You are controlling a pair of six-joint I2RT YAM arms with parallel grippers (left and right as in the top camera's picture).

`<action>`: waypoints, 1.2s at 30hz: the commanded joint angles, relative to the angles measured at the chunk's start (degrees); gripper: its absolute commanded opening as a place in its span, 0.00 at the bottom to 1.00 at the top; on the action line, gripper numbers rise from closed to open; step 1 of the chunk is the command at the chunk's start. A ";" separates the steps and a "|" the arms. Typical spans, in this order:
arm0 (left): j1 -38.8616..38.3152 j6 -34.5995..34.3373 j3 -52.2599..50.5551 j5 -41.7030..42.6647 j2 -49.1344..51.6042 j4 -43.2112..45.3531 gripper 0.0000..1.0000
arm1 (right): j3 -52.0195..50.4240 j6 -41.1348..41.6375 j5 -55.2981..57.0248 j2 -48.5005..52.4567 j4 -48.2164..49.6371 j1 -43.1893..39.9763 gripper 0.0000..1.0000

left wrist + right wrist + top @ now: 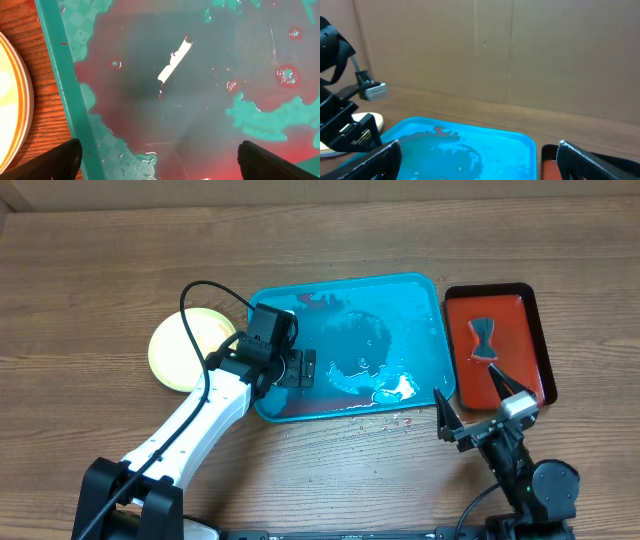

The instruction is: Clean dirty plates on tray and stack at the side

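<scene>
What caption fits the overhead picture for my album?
Left gripper open over the wet tray, yellow plate beside it.

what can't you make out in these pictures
- How many plates lie left of the tray: overhead looks straight down on them, with the left arm and cable across them; the left wrist view cuts them off at its edge.
- Tray's left end: overhead, under the left gripper.
- Dark item on the red tray: overhead, too small to identify; the right wrist view shows only that tray's corner.
</scene>
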 commanded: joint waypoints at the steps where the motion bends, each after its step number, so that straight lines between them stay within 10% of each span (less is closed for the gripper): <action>1: -0.15 -0.42 0.96 -0.35 0.37 0.17 1.00 | -2.86 -0.35 2.58 -3.74 0.13 0.48 1.00; 36: -0.15 -0.35 0.96 -0.59 0.22 0.09 1.00 | -4.28 0.07 2.16 -7.08 -7.08 0.52 1.00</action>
